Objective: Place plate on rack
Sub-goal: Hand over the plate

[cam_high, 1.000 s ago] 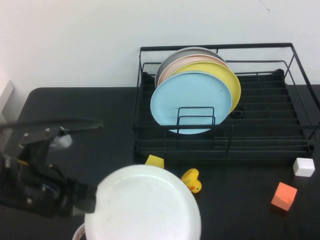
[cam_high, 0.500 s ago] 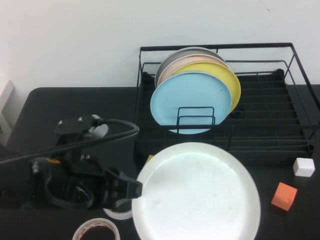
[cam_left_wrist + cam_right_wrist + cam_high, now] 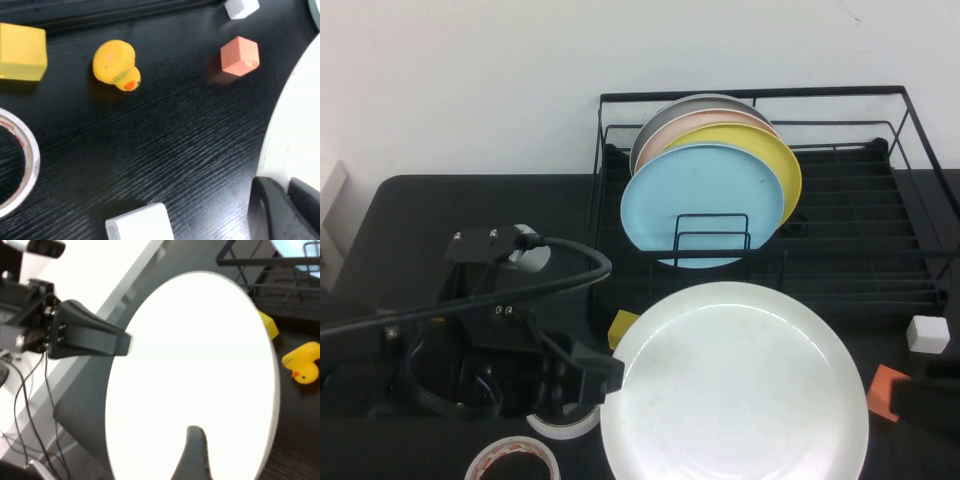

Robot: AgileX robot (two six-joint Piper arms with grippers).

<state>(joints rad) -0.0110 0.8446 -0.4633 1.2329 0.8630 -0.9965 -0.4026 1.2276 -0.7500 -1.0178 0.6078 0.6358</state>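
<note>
Left gripper (image 3: 605,372) clamped on left rim of white plate (image 3: 735,385), holding it above table in front of black wire rack (image 3: 895,180). Right gripper (image 3: 194,450) at plate's right edge, one dark finger (image 3: 196,440) over its face, open, not gripping it. Light blue plate (image 3: 702,205) and yellow plate (image 3: 775,160) upright in rack; rubber duck (image 3: 116,66), yellow block (image 3: 21,52), pink cube (image 3: 240,56), tape roll (image 3: 515,462) on table.

The plate (image 3: 735,385), large, round and plain white with a shallow raised rim, hung face up above the dark table, its edge pinched between the left gripper (image 3: 610,372) fingers. The rack (image 3: 900,200), tall black wire, stood just beyond it, holding upright plates.
</note>
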